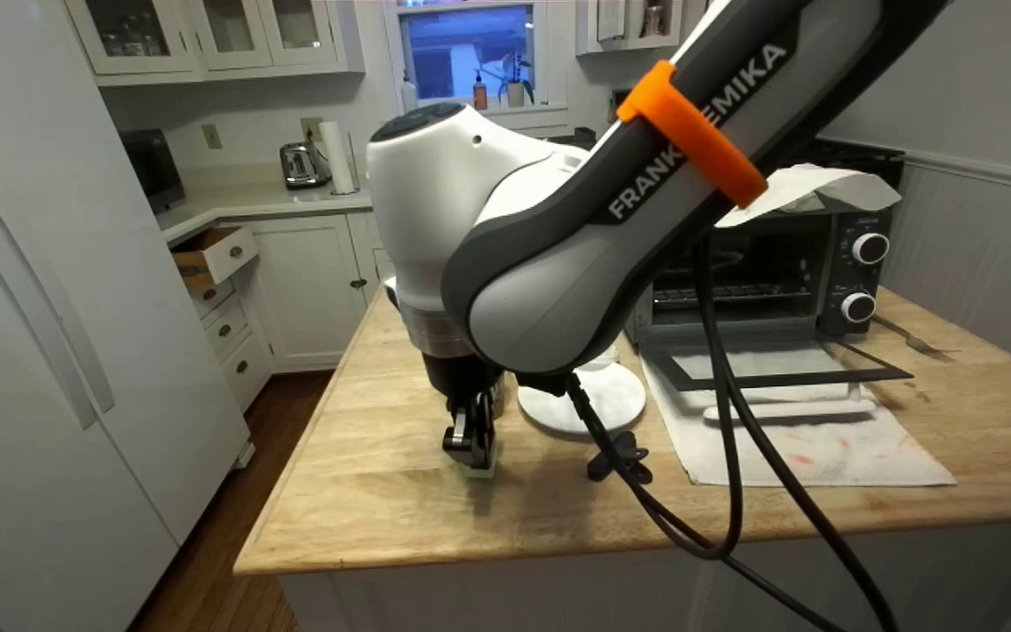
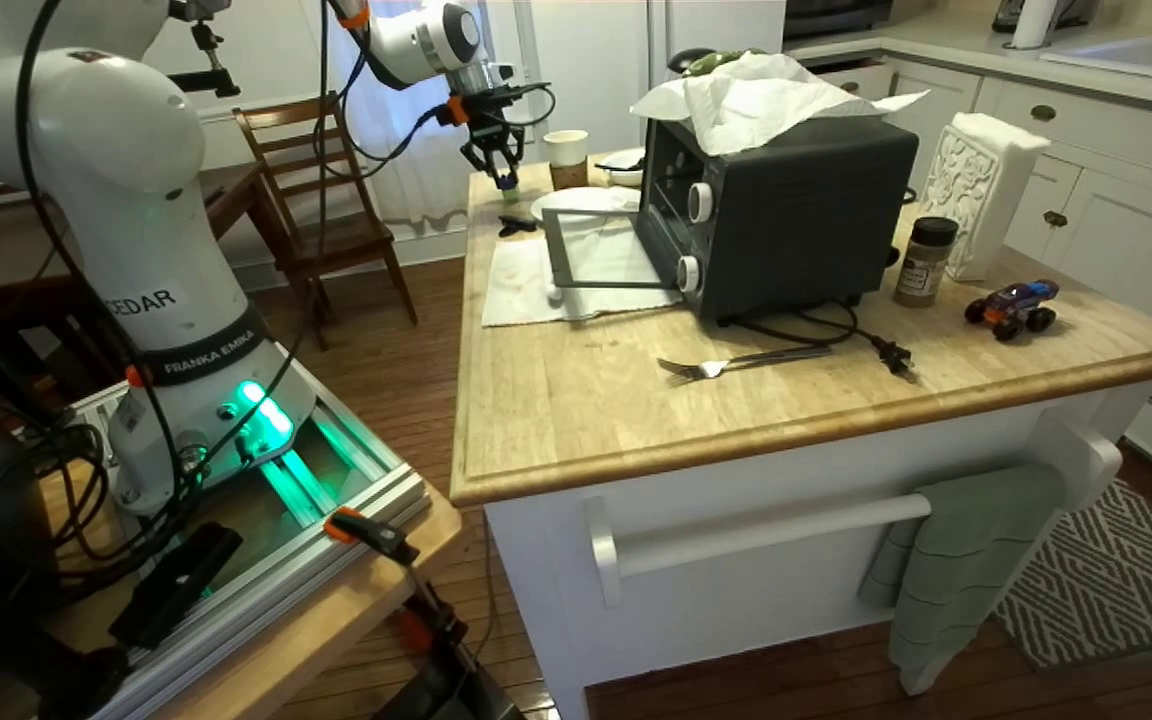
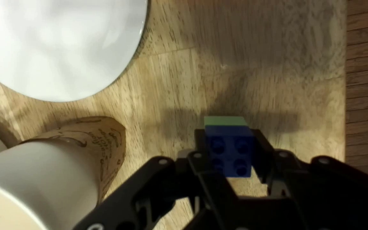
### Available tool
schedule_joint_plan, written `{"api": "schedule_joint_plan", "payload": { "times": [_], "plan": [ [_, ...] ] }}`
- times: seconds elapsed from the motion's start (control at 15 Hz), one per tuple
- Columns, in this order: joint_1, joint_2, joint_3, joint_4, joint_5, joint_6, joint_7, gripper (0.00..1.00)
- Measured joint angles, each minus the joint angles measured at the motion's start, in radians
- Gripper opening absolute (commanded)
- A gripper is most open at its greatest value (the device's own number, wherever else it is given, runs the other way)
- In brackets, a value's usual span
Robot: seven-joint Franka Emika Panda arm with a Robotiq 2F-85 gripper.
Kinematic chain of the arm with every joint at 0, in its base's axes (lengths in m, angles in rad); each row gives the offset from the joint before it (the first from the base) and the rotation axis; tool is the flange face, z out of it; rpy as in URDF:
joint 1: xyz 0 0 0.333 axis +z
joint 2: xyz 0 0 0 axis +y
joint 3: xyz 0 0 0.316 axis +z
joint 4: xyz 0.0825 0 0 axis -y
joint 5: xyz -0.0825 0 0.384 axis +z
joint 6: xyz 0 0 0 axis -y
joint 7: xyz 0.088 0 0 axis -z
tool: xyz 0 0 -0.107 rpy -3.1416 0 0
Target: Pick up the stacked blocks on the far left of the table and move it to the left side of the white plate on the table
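Observation:
The stacked blocks, dark blue on top and light green below, show in the wrist view (image 3: 232, 150). They also show small in both exterior views (image 1: 480, 472) (image 2: 509, 188). My gripper (image 3: 230, 140) is shut on them, with one finger on each side of the blue block. It points down over the table (image 1: 365, 509) in both exterior views (image 1: 470, 443) (image 2: 499, 165). The blocks are at or just above the wood; I cannot tell if they touch it. The white plate (image 3: 59, 54) lies up and left of the blocks in the wrist view, apart from them, partly behind the arm in an exterior view (image 1: 620, 399).
A cream cup in a brown sleeve (image 3: 59, 172) stands close left of my gripper in the wrist view. A small flat black object (image 1: 620, 458) lies near the plate. A toaster oven (image 2: 786, 220) with its door down stands beyond. The table edge (image 3: 344, 111) is at right.

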Motion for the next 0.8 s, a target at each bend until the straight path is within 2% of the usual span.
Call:
{"api": "schedule_joint_plan", "payload": {
  "times": [0.33, 0.4, 0.8],
  "plan": [
    [-0.001, 0.009, 0.001, 0.006, 0.002, -0.001, -0.001, 0.96],
    [-0.002, 0.009, 0.003, 0.008, 0.004, -0.003, -0.002, 0.99],
    [-0.036, -0.016, 0.041, 0.024, 0.089, -0.076, -0.039, 1.0]
  ]
}}
